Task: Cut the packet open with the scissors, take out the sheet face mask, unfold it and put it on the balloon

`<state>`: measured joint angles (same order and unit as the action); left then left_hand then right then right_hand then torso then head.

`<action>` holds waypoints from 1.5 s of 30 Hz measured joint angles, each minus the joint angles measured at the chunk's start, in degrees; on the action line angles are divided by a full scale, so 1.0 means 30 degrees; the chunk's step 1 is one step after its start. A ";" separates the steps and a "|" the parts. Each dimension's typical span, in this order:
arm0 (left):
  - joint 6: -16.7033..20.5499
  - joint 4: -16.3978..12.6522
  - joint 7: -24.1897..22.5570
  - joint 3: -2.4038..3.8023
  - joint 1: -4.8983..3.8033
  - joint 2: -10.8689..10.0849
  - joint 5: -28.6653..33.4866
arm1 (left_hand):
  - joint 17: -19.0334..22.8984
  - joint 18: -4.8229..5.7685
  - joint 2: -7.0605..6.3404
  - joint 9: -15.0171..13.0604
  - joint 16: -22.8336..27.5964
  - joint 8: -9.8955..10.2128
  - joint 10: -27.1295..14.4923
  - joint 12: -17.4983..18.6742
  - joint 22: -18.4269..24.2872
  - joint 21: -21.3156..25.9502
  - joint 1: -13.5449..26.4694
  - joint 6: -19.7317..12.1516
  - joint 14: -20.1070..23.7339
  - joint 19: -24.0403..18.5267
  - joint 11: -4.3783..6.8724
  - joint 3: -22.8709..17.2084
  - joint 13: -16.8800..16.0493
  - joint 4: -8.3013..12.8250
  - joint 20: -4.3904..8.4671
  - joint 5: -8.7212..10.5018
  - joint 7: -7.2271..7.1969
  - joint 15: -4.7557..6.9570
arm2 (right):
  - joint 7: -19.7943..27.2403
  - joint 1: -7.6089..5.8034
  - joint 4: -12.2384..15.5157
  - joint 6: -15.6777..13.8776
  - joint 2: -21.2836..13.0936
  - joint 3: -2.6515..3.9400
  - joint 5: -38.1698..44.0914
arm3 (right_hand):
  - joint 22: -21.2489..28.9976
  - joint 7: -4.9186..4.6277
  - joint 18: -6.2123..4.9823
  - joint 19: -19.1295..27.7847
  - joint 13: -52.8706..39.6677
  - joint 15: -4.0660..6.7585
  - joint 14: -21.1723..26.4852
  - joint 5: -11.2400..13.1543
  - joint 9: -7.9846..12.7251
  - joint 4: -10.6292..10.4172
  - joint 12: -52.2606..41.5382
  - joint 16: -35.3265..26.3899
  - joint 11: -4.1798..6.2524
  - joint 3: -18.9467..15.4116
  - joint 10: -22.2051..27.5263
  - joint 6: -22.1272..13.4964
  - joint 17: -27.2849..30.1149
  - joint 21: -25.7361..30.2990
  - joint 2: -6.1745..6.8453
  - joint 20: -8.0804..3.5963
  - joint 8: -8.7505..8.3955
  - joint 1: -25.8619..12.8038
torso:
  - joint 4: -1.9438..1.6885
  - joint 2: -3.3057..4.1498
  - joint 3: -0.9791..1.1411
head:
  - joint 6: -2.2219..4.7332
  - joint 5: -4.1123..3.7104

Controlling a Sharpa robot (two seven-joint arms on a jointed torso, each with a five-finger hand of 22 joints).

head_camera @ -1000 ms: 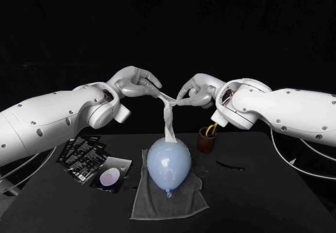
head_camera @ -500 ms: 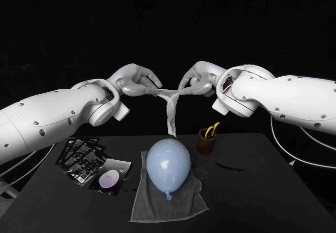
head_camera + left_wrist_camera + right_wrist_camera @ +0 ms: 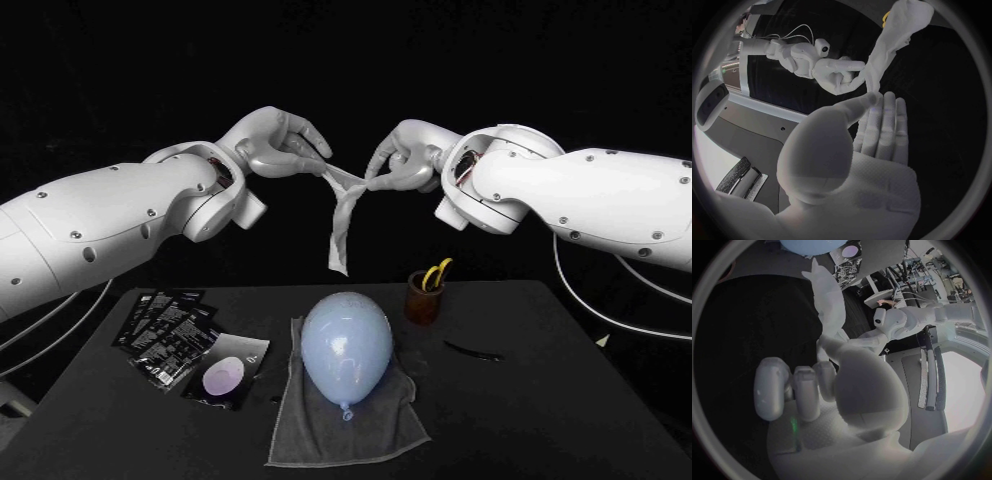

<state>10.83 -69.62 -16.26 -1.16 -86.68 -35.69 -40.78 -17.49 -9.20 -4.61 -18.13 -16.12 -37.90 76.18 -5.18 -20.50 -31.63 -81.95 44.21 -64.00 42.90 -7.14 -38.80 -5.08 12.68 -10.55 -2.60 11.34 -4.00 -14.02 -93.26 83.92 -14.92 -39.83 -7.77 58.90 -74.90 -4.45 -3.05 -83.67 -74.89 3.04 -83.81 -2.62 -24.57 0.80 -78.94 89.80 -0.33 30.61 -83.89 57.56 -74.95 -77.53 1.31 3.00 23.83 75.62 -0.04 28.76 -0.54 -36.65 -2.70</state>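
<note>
Both hands hold the white sheet mask up in the air above the table. My left hand pinches one upper corner and my right hand pinches the other, a short span apart. The mask hangs down between them as a narrow, still-folded strip, its lower end a little above the pale blue balloon. The balloon lies on a grey towel. In the left wrist view my left hand meets the mask with the right hand beyond. The right wrist view shows my right hand on the mask.
Several black packets lie fanned at the table's left, with a cut packet beside them. A brown cup holding yellow-handled scissors stands right of the balloon. A small dark scrap lies further right on the black table.
Both hands have risen with the mask. Its lower end, which touched the balloon's top a second ago, now hangs free above it.
</note>
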 measured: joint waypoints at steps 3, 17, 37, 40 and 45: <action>0.0011 0.0200 -0.0053 0.0004 -0.0118 0.0061 0.0010 | 0.0000 0.0002 0.0000 0.0000 0.0000 0.0000 0.0000 0.0000 0.0000 0.0000 0.0000 0.0000 0.0001 0.0000 0.0000 0.0006 0.0000 0.0006 0.0000 0.0036 0.0000 -0.0002 | 0.0032 -0.0017 -0.0011 -0.0003 0.0034 0.0006 0.0394 | -0.0002 0.0004 0.0001 0.0001 0.0000 0.0000 0.0000 0.0001 0.0000 0.0027 -0.0043 -0.0001 0.0000 0.0028 0.0001 -0.0004 0.0000 -0.0079 0.0025 0.0000 0.0006 -0.0025 | 0.0002 0.0000 0.0007 | 0.0062 0.0000; 0.0060 0.1135 -0.0125 -0.0141 -0.0292 0.0433 -0.0376 | 0.0000 0.0003 0.0008 0.0023 0.0071 0.0001 0.0001 0.0011 0.0000 0.0000 -0.0008 0.0001 0.0007 0.0000 0.0001 0.0024 0.0000 0.0024 0.0000 -0.0007 -0.0001 -0.0011 | 0.0523 0.0039 0.0068 -0.0900 0.0287 -0.0024 0.3387 | -0.0015 -0.0026 0.0003 -0.0048 -0.0017 -0.0001 0.0001 0.0036 -0.0001 0.0045 -0.0145 -0.0033 -0.0027 0.0160 0.0029 0.0095 0.0016 -0.0888 0.0076 -0.0053 0.0017 -0.0076 | -0.0024 0.0037 0.0002 | 0.0201 0.0002; -0.0255 -0.0622 0.0739 -0.0300 -0.0289 0.0022 0.0996 | -0.0068 -0.0327 0.0009 0.0138 0.0274 0.0000 -0.0065 -0.0086 0.0051 -0.0160 -0.0009 0.0001 -0.0140 0.0686 0.0064 0.0047 0.0000 0.0047 0.0272 -0.0006 -0.0001 0.0008 | 0.0773 0.1438 0.0341 -0.3496 0.0202 -0.0290 -0.0405 | 0.0002 -0.0947 0.0005 0.0405 0.0133 -0.0537 -0.0071 -0.1143 0.0353 -0.4699 0.3830 -0.0353 -0.0749 -0.3717 0.1795 -0.2066 0.0000 0.2605 0.2898 0.0562 -0.1170 -0.5191 | -0.0027 0.0053 0.0022 | 0.0276 0.0284; -0.0267 -0.0781 0.0942 -0.0318 -0.0288 0.0011 0.1253 | -0.0068 -0.0325 0.0009 0.0138 0.0274 0.0000 -0.0067 -0.0087 0.0059 -0.0160 -0.0009 0.0001 -0.0141 0.0685 0.0062 0.0048 0.0000 0.0048 0.0272 -0.0004 -0.0001 0.0007 | 0.0370 0.1805 0.0772 -0.3950 0.0017 -0.0329 -0.1314 | 0.0000 -0.1135 -0.0344 0.0897 0.0813 -0.0607 -0.0053 -0.2374 0.0451 -0.5767 0.4853 -0.0767 -0.0900 -0.5096 0.2579 -0.2389 0.0000 0.3783 0.3219 0.0739 -0.1295 -0.5964 | -0.0013 0.0062 0.0020 | 0.0276 0.0300; -0.0290 -0.0971 0.1224 -0.0380 -0.0269 0.0034 0.1560 | -0.0066 -0.0322 0.0009 0.0138 0.0274 0.0001 -0.0069 -0.0086 0.0064 -0.0159 -0.0009 0.0001 -0.0142 0.0685 0.0059 0.0048 0.0000 0.0048 0.0272 0.0054 -0.0001 0.0006 | -0.0020 0.2215 0.1409 -0.4704 -0.0177 -0.0344 -0.2648 | -0.0003 -0.1250 -0.0605 0.1465 0.1767 -0.0750 -0.0071 -0.4663 0.0476 -0.5853 0.5810 -0.1203 -0.1120 -0.7010 0.3445 -0.2760 0.0000 0.5295 0.2837 0.0849 -0.1296 -0.6803 | 0.0004 0.0064 0.0031 | 0.0258 0.0304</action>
<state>9.96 -72.53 -12.58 -2.30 -87.49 -35.59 -36.10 -17.69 -10.17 -4.58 -17.72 -15.30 -37.90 75.98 -5.44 -20.31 -32.10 -81.98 44.22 -64.42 44.96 -6.96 -38.65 -5.08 12.82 -9.74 -2.44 11.33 -3.99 -14.08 -86.61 88.15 -29.03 -40.36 -8.80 50.95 -74.92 -8.20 -4.86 -79.28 -69.59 0.79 -84.02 -16.60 -23.14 -16.75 -61.51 86.19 -3.69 9.57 -73.56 49.28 -74.95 -61.64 9.82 5.55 19.94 55.21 -0.03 28.95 -0.45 -35.88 -1.79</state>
